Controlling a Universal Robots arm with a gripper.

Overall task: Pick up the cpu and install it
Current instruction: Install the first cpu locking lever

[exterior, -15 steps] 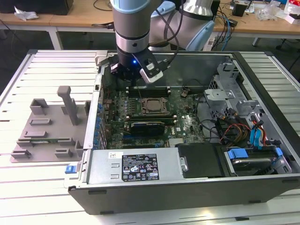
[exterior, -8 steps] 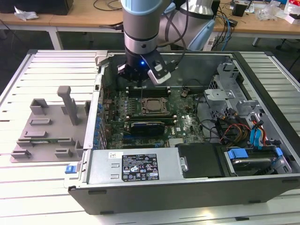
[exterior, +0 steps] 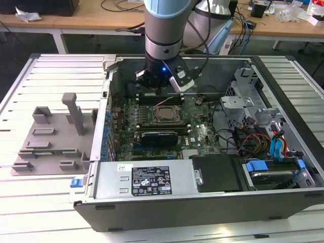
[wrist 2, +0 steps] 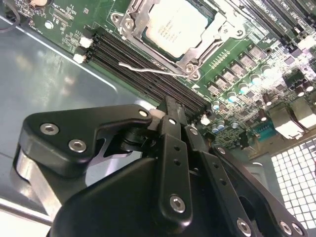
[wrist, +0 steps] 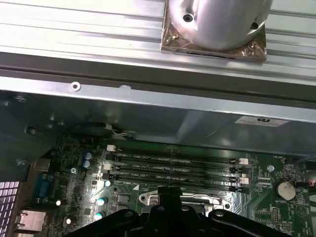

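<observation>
Above the memory slots point(wrist 2: 113, 49) | jaws are being held clenched | cpu point(wrist 2: 174, 25) is being cradled by the socket point(wrist 2: 215, 34).

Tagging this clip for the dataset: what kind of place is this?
Likely a robotics lab or test bench. An open desktop computer case sits on a slatted metal table, the robot arm reaches in over its motherboard, and wooden desks strewn with cables stand behind.

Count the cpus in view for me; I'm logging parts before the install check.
1. The cpu lies in the socket on the motherboard, near the middle of the exterior view. Another might be hidden under the arm.
</observation>
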